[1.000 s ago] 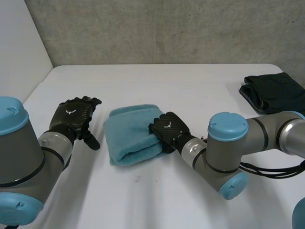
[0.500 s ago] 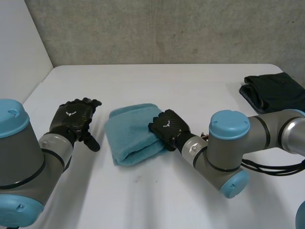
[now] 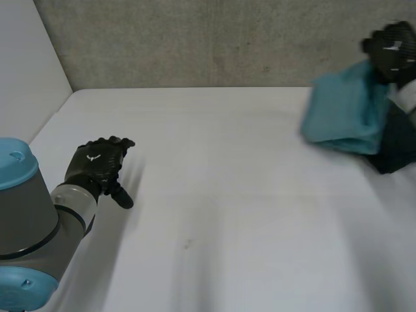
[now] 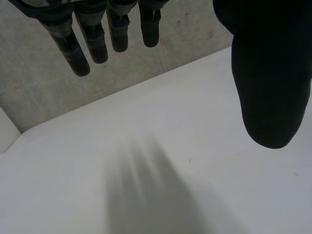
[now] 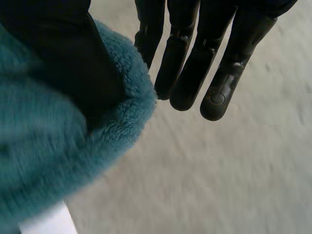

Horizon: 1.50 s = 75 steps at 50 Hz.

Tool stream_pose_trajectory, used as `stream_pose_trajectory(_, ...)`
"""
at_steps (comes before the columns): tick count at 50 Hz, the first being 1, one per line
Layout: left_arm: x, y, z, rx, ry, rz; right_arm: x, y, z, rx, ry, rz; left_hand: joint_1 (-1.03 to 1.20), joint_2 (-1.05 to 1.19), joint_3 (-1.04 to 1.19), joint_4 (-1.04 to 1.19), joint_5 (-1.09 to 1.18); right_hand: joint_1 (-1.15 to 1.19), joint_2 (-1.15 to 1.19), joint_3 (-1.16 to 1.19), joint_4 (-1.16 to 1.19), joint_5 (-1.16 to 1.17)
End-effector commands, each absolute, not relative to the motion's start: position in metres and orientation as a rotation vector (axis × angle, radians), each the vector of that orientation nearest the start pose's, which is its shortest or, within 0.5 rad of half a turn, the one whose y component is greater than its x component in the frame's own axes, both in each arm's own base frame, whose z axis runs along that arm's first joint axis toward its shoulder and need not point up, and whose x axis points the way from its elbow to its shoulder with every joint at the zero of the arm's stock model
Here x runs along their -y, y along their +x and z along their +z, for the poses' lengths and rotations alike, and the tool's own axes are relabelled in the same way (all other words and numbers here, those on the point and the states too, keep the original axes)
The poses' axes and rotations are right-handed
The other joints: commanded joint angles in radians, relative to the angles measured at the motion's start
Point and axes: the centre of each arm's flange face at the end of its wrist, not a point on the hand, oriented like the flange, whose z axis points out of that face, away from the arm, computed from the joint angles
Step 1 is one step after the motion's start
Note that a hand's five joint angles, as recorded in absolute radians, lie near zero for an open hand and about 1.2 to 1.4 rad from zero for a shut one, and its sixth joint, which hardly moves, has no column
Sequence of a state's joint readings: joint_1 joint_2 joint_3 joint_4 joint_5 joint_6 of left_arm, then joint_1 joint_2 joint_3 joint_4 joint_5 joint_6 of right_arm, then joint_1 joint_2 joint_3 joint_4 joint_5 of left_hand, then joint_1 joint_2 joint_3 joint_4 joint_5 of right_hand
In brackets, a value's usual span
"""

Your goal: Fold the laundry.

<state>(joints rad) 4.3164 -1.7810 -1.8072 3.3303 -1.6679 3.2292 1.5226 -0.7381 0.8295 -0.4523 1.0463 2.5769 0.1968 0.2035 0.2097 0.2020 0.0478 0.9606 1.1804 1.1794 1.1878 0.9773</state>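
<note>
1. Two hands at work. The left hand (image 3: 97, 166) hovers low over the white table (image 3: 214, 195) near its left side, fingers (image 4: 97, 39) straight and loose, holding nothing.
2. The right hand (image 3: 390, 49) is raised at the far right. Its thumb (image 5: 68, 53) digs into a folded teal towel (image 3: 341, 110), clamping it; its fingers (image 5: 219, 73) reach straight past the fold.
3. The teal towel hangs from that hand, off the table, partly covering a dark folded garment (image 3: 398, 146) at the right edge.

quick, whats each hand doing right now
Left hand: open, fingers straight, holding nothing.
Right hand: shut on the teal towel, thumb pressed into it.
</note>
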Motion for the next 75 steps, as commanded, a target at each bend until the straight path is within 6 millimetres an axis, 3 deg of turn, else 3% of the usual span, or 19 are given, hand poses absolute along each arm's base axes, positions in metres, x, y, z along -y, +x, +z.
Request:
stream_pose_trajectory(1, 0.238, -0.231, 0.191, -2.527, 0.519, -1.976, 0.536, 0.059, 0.198, -1.832, -1.007, -2.559, 0.017, 0.01, 0.004, 0.011, -0.009, 0.436, 0.216, 0.217, 0.208, 0.244)
stream_pose_trajectory(7, 0.238, -0.232, 0.191, -2.529, 0.52, -1.975, 0.549, 0.006, 0.145, -1.995, -0.923, -2.502, 0.017, 0.01, 0.004, 0.012, -0.009, 0.436, 0.216, 0.217, 0.208, 0.244)
stream_pose_trajectory(10, 0.237, -0.232, 0.191, -2.531, 0.522, -1.976, 0.549, 0.001, 0.125, -2.041, -0.902, -2.459, 0.017, 0.01, 0.004, 0.012, -0.009, 0.436, 0.216, 0.217, 0.208, 0.244)
stream_pose_trajectory(14, 0.237, -0.233, 0.191, -2.534, 0.517, -1.978, 0.547, 0.002, 0.117, -2.067, -0.888, -2.429, 0.017, 0.01, 0.004, 0.012, -0.009, 0.436, 0.216, 0.217, 0.208, 0.244)
stream_pose_trajectory(16, 0.237, -0.233, 0.191, -2.536, 0.516, -1.978, 0.547, 0.003, 0.118, -2.067, -0.886, -2.428, 0.017, 0.01, 0.004, 0.012, -0.009, 0.115, -0.105, -0.104, -0.112, -0.076)
stream_pose_trajectory(22, 0.236, -0.233, 0.191, -2.54, 0.515, -1.978, 0.543, 0.005, 0.137, -2.056, -0.886, -2.444, 0.017, 0.01, 0.004, 0.012, -0.009, -0.563, -0.783, -0.782, -0.791, -0.755)
stream_pose_trajectory(23, 0.236, -0.233, 0.191, -2.539, 0.513, -1.977, 0.54, 0.006, 0.143, -2.053, -0.886, -2.444, 0.017, 0.01, 0.004, 0.012, -0.009, -0.786, -1.006, -1.005, -1.013, -0.977)
stream_pose_trajectory(28, 0.237, -0.232, 0.191, -2.539, 0.51, -1.977, 0.53, 0.01, 0.166, -2.042, -0.872, -2.45, 0.017, 0.01, 0.004, 0.012, -0.009, -0.786, -1.006, -1.005, -1.013, -0.977)
stream_pose_trajectory(36, 0.235, -0.232, 0.189, -2.545, 0.515, -1.969, 0.503, 0.02, 0.225, -2.033, -0.845, -2.445, 0.017, 0.01, 0.004, 0.012, -0.009, -0.786, -1.006, -1.005, -1.013, -0.977)
stream_pose_trajectory(40, 0.234, -0.232, 0.189, -2.547, 0.518, -1.968, 0.489, 0.025, 0.245, -2.075, -0.825, -2.386, 0.017, 0.01, 0.004, 0.012, -0.009, -0.786, -1.006, -1.005, -1.013, -0.977)
stream_pose_trajectory(47, 0.233, -0.233, 0.189, -2.548, 0.524, -1.969, 0.469, 0.04, 0.253, -2.182, -0.749, -2.201, 0.017, 0.01, 0.004, 0.012, -0.009, -0.786, -1.006, -1.005, -1.013, -0.977)
stream_pose_trajectory(52, 0.231, -0.232, 0.188, -2.554, 0.527, -1.961, 0.454, 0.073, 0.242, -2.26, -0.679, -1.997, 0.017, 0.01, 0.004, 0.012, -0.009, -0.786, -1.006, -1.005, -1.013, -0.977)
stream_pose_trajectory(60, 0.23, -0.232, 0.187, -2.557, 0.53, -1.957, 0.44, 0.097, 0.205, -2.389, -0.609, -1.819, 0.017, 0.01, 0.004, 0.012, -0.009, -0.786, -1.006, -1.005, -1.013, -0.977)
stream_pose_trajectory(67, 0.229, -0.231, 0.185, -2.561, 0.531, -1.951, 0.441, 0.114, 0.177, -2.367, -0.628, -1.83, 0.017, 0.01, 0.004, 0.012, -0.009, -0.786, -1.006, -1.005, -1.013, -0.977)
stream_pose_trajectory(75, 0.228, -0.231, 0.184, -2.563, 0.533, -1.95, 0.452, 0.119, 0.154, -2.348, -0.64, -1.919, 0.014, 0.007, 0.001, 0.009, -0.012, -0.786, -1.006, -1.005, -1.013, -0.977)
